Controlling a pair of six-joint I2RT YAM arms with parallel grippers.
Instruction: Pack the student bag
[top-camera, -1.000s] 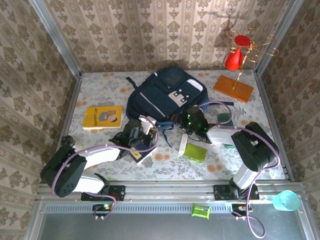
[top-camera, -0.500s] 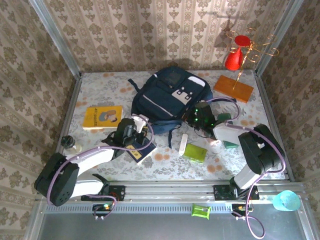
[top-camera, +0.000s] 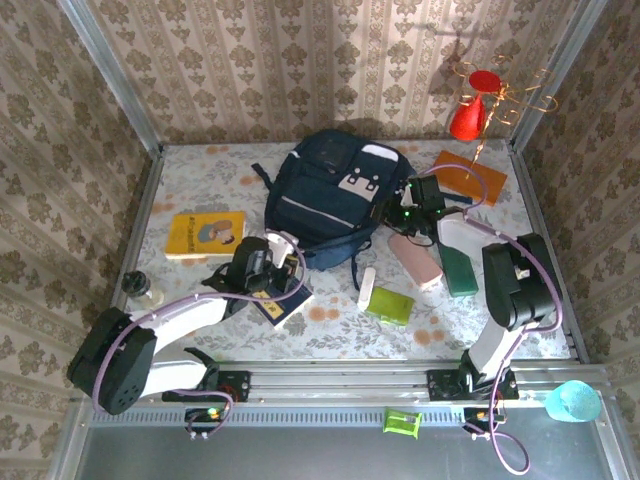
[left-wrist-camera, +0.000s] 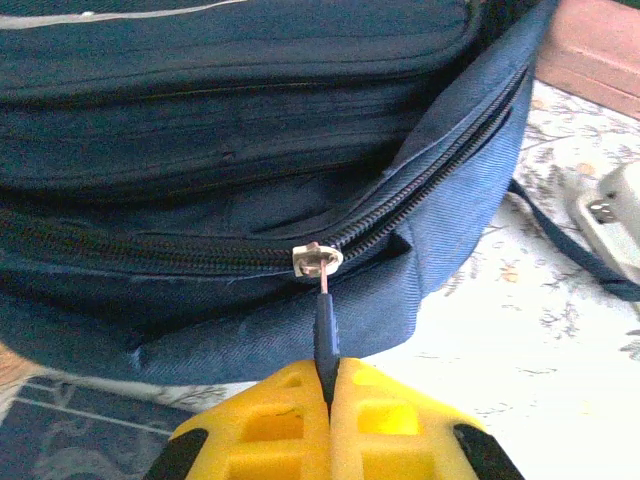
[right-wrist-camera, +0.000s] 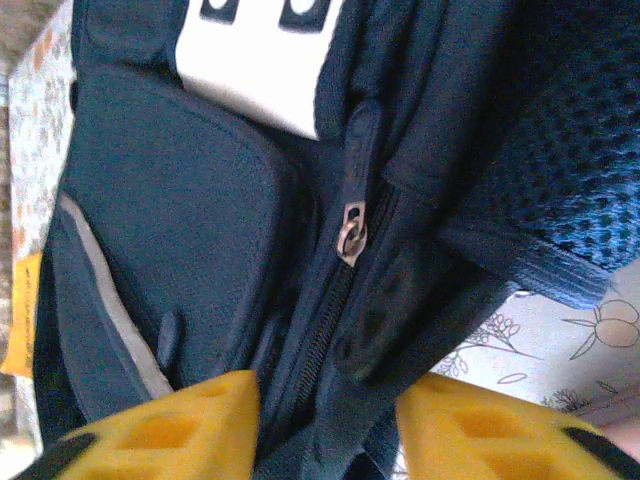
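Observation:
The student bag (top-camera: 330, 195) lies flat mid-table, navy with a white buckle patch and a light stripe. My left gripper (top-camera: 262, 262) sits at its near left edge. In the left wrist view its yellow fingers (left-wrist-camera: 270, 420) are shut on the dark zipper pull (left-wrist-camera: 325, 335), which hangs from the metal slider (left-wrist-camera: 318, 258) on the bag (left-wrist-camera: 250, 150). My right gripper (top-camera: 415, 205) is at the bag's right side. Its fingers (right-wrist-camera: 170, 425) stand apart, open, straddling a zippered fold of the bag (right-wrist-camera: 180, 220). A second slider (right-wrist-camera: 350, 232) lies ahead of them.
A yellow book (top-camera: 205, 233) lies on the left, and a navy notebook (top-camera: 285, 310) under the left arm. A white tube (top-camera: 366, 288), green pouch (top-camera: 390, 305), pink case (top-camera: 415, 262) and green book (top-camera: 458, 268) lie near right. An orange board (top-camera: 470, 178) holds a gold stand.
My right gripper moved away from me along the bag's right side, uncovering the pink case and green book. The left gripper drew the pull leftward. The bag turned slightly.

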